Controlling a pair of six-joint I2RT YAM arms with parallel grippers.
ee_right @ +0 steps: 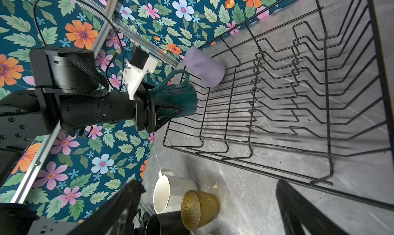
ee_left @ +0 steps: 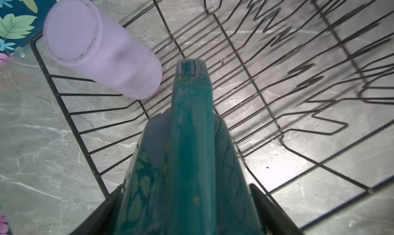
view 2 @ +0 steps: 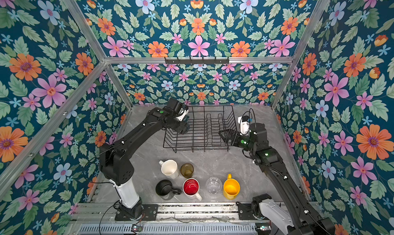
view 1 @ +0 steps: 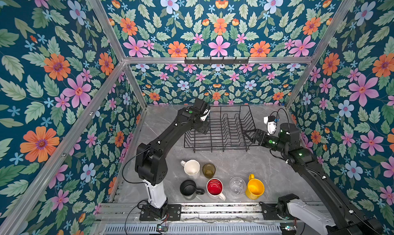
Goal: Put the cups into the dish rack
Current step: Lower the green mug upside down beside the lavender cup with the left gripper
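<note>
Left arm [view 1: 166,136] rises from the lower centre-left of both top views to the left edge of the rack [view 1: 226,127]. The left jaws pinch the teal mug [ee_right: 177,96] across its body, one finger on each side; the mug hangs a little tilted over the rack's left end, handle toward the wrist camera. The lilac tumbler [ee_left: 102,48] lies tilted in a rack corner just beside the mug, closed end up near the rim; the arm hides it in both top views.

The rack, black wire with upright prongs, stands on the grey bench [view 1: 234,159] at frame centre, close to the back wall.

Below the rack six cups stand upright on the bench, mouths up. In the back row are the cream mug [view 1: 191,167] and amber glass [view 1: 209,170]; in the front row are the black mug [view 1: 188,187], red-inside mug [view 1: 215,187], clear glass [view 1: 237,185] and yellow mug [view 1: 254,188].

Right arm [view 1: 315,170] comes up from the lower right; the right jaws are spread wide, gripping nothing, at the rack's right edge, tips pointing left.
</note>
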